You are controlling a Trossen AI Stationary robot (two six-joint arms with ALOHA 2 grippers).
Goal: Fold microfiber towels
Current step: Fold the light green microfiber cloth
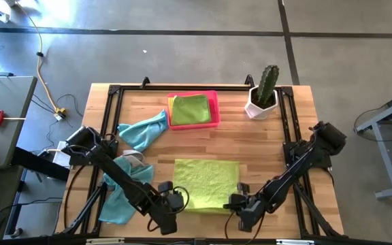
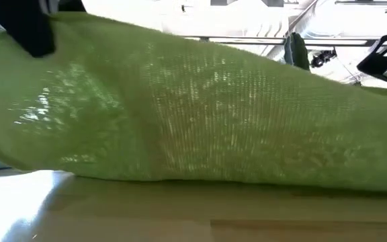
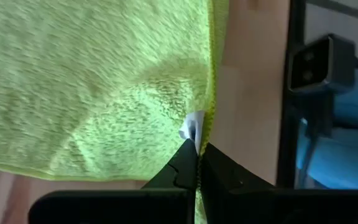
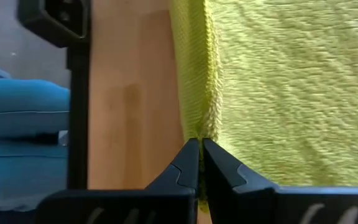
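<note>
A lime green microfiber towel (image 1: 206, 182) lies spread on the wooden table near its front edge and fills the low view (image 2: 193, 114). My left gripper (image 1: 180, 199) is shut on its near left corner. My right gripper (image 1: 235, 203) is shut on its near right corner. A second green towel (image 1: 190, 109) lies folded on the pink tray (image 1: 215, 96) at the back. Two teal-blue towels lie crumpled at the left, one by the tray (image 1: 143, 129) and one near the front (image 1: 118, 196). My left gripper pinches the towel's hemmed front edge (image 3: 211, 127) at the near left corner, beside a small white tag (image 3: 191, 127). The fingers slant down from the near left. That corner is raised off the table; the towel's far part lies flat. My right gripper pinches the towel's hemmed front edge (image 4: 196, 127) at the near right corner between its two fingers. The fingers slant down from the near right. The corner is raised a little; the far part of the towel rests on the table.
A cactus in a white pot (image 1: 263, 95) stands at the back right corner. A black metal frame (image 1: 114, 92) runs round the table's edges. Bare wood (image 1: 264, 146) lies between the towel and the tray.
</note>
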